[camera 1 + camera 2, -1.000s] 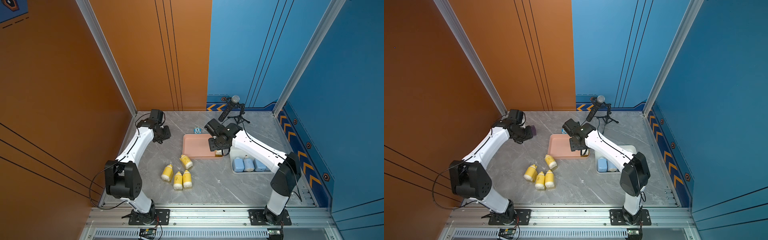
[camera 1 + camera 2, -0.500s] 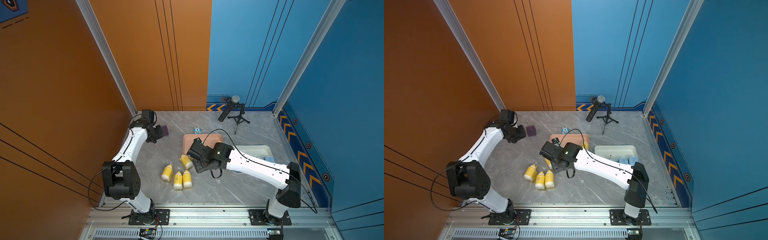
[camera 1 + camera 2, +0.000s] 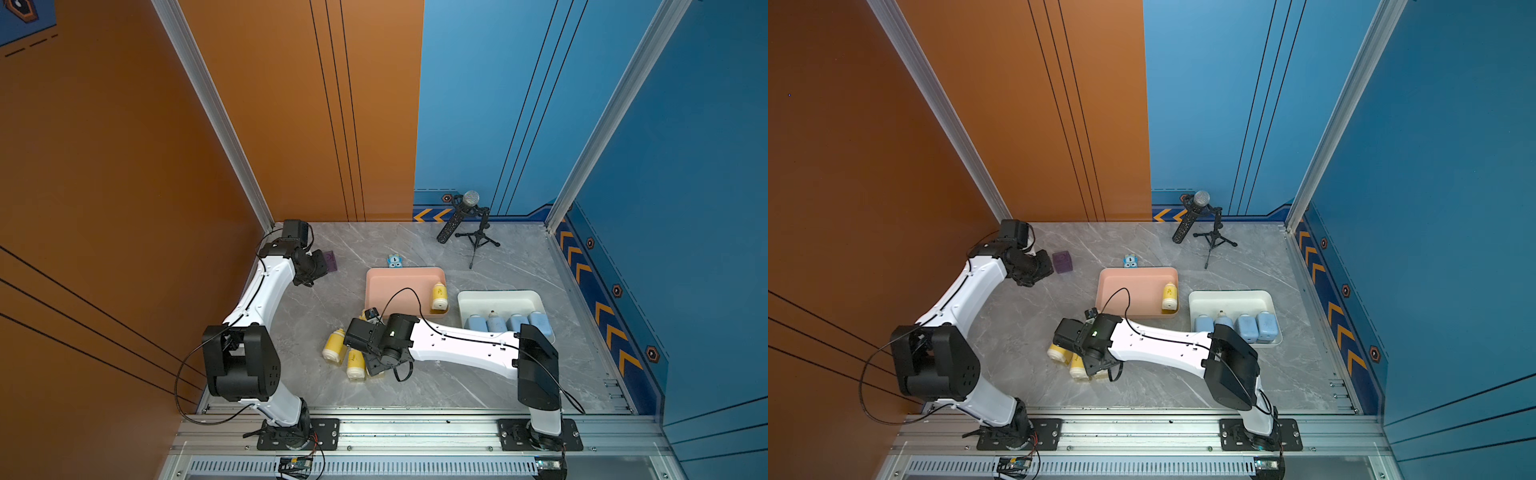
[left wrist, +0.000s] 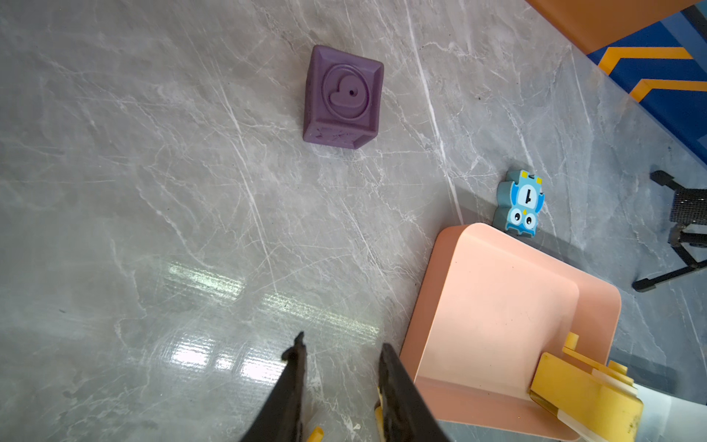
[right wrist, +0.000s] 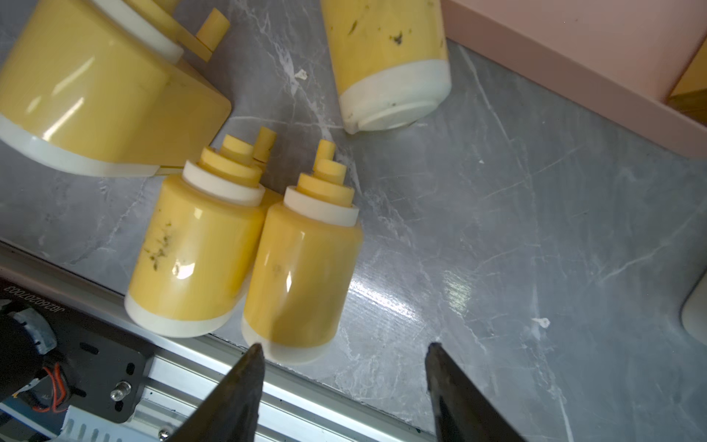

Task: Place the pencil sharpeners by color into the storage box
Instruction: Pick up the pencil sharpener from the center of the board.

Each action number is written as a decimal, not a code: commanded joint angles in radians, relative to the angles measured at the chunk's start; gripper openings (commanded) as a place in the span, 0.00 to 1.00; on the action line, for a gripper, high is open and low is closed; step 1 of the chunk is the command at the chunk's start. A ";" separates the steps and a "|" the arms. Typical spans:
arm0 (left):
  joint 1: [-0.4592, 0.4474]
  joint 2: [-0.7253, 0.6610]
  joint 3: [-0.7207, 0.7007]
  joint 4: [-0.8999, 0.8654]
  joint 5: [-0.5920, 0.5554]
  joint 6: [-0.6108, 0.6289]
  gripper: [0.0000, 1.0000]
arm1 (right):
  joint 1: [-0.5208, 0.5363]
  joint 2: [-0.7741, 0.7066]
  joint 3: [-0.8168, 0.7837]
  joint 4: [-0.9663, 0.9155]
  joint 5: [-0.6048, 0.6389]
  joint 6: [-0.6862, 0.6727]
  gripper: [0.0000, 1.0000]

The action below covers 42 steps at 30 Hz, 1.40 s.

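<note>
In both top views the white-and-black right arm (image 3: 457, 347) stretches over the grey marbled bench (image 3: 415, 390). Its wrist hides part of the loose yellow bottle-shaped plastic pencil sharpeners (image 3: 334, 345), and only two show clearly. Another yellow sharpener (image 3: 1169, 296) lies inside the pink rectangular tray (image 3: 1133, 271). Light blue sharpeners (image 3: 517, 322) line the white tray (image 3: 498, 293), some masked by the arm. The left arm (image 3: 967, 286) ends just beside a dark purple cube (image 3: 1062, 262).

The left wrist view shows the left gripper (image 4: 343, 341) drawn in to a narrow slit, empty, over bare bench. A small blue cartoon-faced toy (image 4: 522, 204) sits by the pink tray's corner; contact is unclear.

The right wrist view shows the right gripper (image 5: 345, 345) spread wide, holding nothing, near the whitish base of one loose sharpener (image 5: 302, 275). Whether a fingertip (image 5: 252, 367) touches it cannot be told. Two others are cut off by the frame.
</note>
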 commanded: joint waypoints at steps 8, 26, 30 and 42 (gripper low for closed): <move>0.007 -0.030 -0.013 0.011 0.037 -0.015 0.33 | -0.004 0.043 0.029 0.025 -0.031 0.032 0.69; 0.006 -0.029 -0.015 0.012 0.040 -0.013 0.33 | -0.031 0.092 0.025 0.060 -0.083 0.025 0.61; 0.007 -0.030 -0.015 0.012 0.040 -0.013 0.33 | -0.036 0.105 0.024 0.065 -0.095 0.021 0.58; 0.006 -0.029 -0.015 0.012 0.040 -0.013 0.34 | -0.046 0.151 0.012 0.068 -0.113 0.013 0.56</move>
